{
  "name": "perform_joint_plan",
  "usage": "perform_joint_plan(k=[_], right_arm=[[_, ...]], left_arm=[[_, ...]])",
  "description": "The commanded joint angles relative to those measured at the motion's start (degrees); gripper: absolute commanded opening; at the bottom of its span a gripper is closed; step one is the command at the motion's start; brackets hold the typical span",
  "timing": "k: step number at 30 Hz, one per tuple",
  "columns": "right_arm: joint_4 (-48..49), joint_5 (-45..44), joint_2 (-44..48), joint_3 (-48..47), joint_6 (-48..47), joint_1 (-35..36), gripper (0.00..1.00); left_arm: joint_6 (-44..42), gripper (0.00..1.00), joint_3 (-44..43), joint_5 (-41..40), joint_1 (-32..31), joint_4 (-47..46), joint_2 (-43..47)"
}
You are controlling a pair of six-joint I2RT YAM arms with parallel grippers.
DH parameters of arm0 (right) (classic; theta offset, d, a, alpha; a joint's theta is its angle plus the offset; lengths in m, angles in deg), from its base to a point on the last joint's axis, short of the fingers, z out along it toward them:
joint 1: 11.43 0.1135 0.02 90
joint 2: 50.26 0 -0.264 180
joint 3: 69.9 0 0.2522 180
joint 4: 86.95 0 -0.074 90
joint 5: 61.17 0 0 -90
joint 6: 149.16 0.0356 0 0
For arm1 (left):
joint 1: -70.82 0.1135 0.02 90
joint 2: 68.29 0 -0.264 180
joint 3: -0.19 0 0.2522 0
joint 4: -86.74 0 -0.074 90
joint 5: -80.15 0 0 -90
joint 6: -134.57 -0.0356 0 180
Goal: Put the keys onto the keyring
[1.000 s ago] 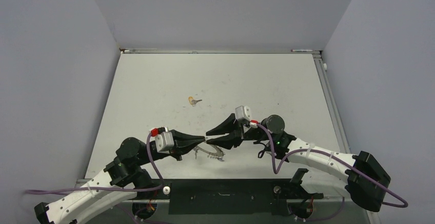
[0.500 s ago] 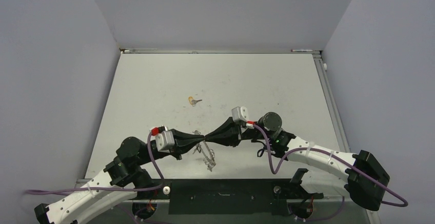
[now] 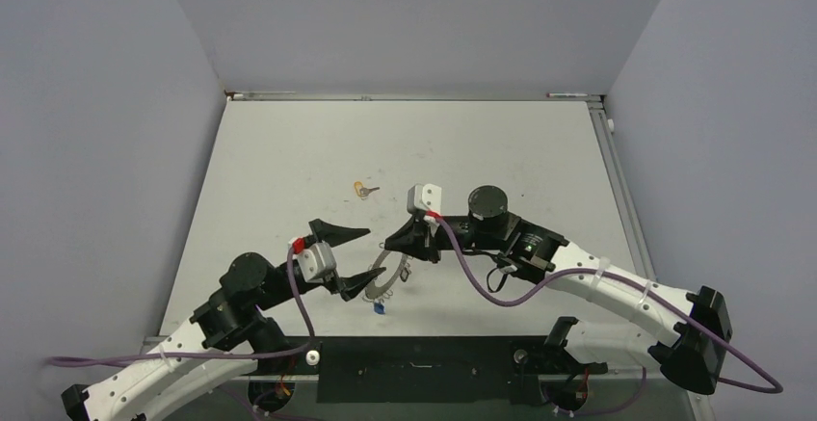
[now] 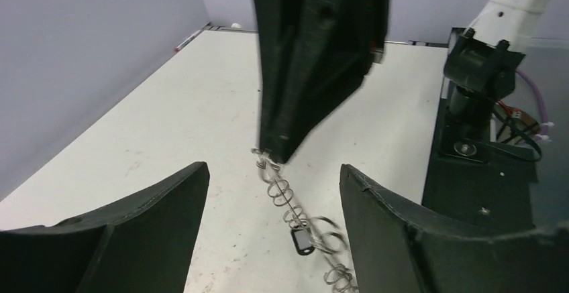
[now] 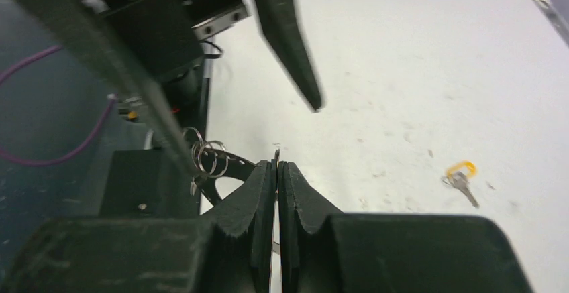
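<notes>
Two things have changed within the last second: the left end effector (image 3: pixel 371 252), which was pinched tip to tip with its partner half a second ago, has let go and now stands spread wide. The right end effector (image 5: pixel 276 172) was gaping a second ago and is now clenched on the keyring (image 3: pixel 383 276). It has also swung forward and to the left. That reads as a handover: the ring now hangs from the right arm alone, well above the near part of the desk (image 3: pixel 482 151), between the two arms.

For the task, this likely frees the left arm to fetch a key. The blue-headed key (image 3: pixel 381 307) dangles at the bottom of the ring, so it looks threaded already, though the top view is too small to be sure. The yellow-headed key (image 3: pixel 361 190) lies flat on the desk, well apart from both arms and not yet on.

From the left wrist view the ring is a flat, stiff grey band seen edge-on, with small wire loops along it and a dark tag caught among them. Such a ring will probably twist and sway in a pinch. The keys are tiny flat metal with coloured heads. The desk is matte white, scuffed and smudged, and the fingers are matte black plastic tapering to narrow tips.
</notes>
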Motion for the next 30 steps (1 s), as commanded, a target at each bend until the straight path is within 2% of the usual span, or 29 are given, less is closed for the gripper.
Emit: perform_joint_plan(k=[1, 8, 16, 22, 30], right_arm=[[-11.0, -14.9, 0.1, -7.7, -2.1, -0.2, 0.05], [-15.8, -19.9, -0.8, -12.1, 4.3, -0.2, 0.05], [-21.6, -21.1, -2.3, -17.9, 13.2, -0.2, 0.05], [-24.5, -21.5, -1.9, -20.3, 17.6, -0.2, 0.05], [-27.1, -17.4, -3.0, -21.2, 18.0, -0.2, 0.05]], left_arm=[[-0.8, 0.74, -3.1, 4.4, -0.8, 0.8, 0.3], [-3.8, 0.84, -2.6, 7.2, -0.7, -0.6, -1.6], [-13.1, 0.87, -4.2, 2.8, -0.8, -3.4, -7.7], [-17.6, 0.87, -4.2, 0.5, -0.8, -6.7, -10.2], [-19.5, 0.76, -5.2, 6.6, -0.8, -7.2, -12.3]])
